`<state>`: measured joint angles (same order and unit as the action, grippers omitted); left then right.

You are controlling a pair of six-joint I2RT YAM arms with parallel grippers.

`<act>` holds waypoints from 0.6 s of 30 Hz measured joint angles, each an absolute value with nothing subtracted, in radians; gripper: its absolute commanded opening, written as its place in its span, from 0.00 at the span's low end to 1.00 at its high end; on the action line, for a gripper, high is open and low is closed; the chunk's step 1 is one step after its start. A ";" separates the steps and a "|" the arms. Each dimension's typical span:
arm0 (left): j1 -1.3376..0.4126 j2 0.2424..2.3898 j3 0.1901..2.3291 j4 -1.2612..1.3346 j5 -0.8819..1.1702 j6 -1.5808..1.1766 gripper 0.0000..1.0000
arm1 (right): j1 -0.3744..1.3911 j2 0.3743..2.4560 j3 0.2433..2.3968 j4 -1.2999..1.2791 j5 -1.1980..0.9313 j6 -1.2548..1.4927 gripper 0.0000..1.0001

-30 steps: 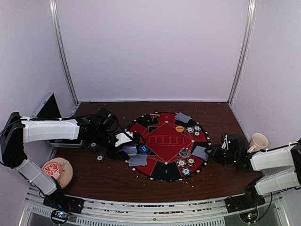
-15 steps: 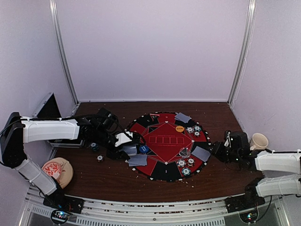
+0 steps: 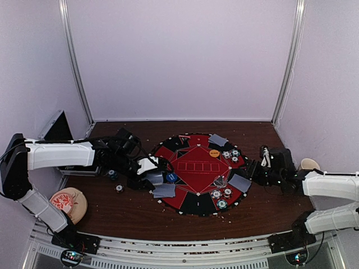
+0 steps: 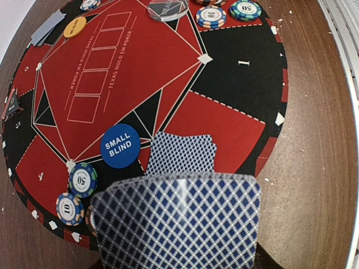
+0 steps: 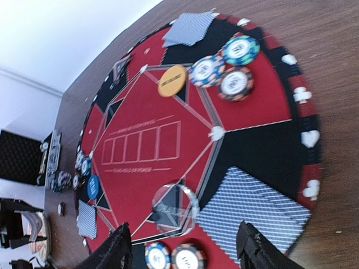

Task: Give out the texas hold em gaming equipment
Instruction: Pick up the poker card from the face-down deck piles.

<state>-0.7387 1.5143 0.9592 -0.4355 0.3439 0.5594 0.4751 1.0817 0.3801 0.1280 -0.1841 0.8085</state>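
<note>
My left gripper (image 3: 147, 167) hovers over the mat's left edge, shut on a deck of blue-backed playing cards (image 4: 176, 221) that hides its fingers. Below the deck lie two dealt cards (image 4: 182, 152), the blue small-blind button (image 4: 120, 145) and two chips (image 4: 83, 179). My right gripper (image 5: 185, 249) stands open at the mat's right edge, empty. Between and ahead of its fingertips (image 5: 112, 246) lie the clear button (image 5: 175, 208), a pair of cards (image 5: 252, 210) and two chips (image 5: 157, 256). Farther off are the orange button (image 5: 172, 80), three chips (image 5: 235, 83) and more cards (image 5: 189, 28).
The round red-and-black mat (image 3: 197, 204) fills the table's middle. An open metal case (image 3: 56, 128) stands at the far left, with loose chips (image 3: 112, 175) on the wood beside it. A pink dish (image 3: 68, 202) sits near left. A cup (image 3: 308, 164) stands behind my right arm.
My right gripper has opened and drawn away toward the far side, leaving the pair of cards lying on the mat's right side. The left arm and its deck have not moved.
</note>
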 measured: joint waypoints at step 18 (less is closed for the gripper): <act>-0.739 1.514 0.959 -0.435 0.337 0.559 0.54 | 0.895 1.802 0.970 0.502 -0.457 0.843 0.68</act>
<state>-0.7387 1.5143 0.9592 -0.4347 0.3374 0.5594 0.8948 1.8015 0.9703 0.5022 -0.4572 0.8429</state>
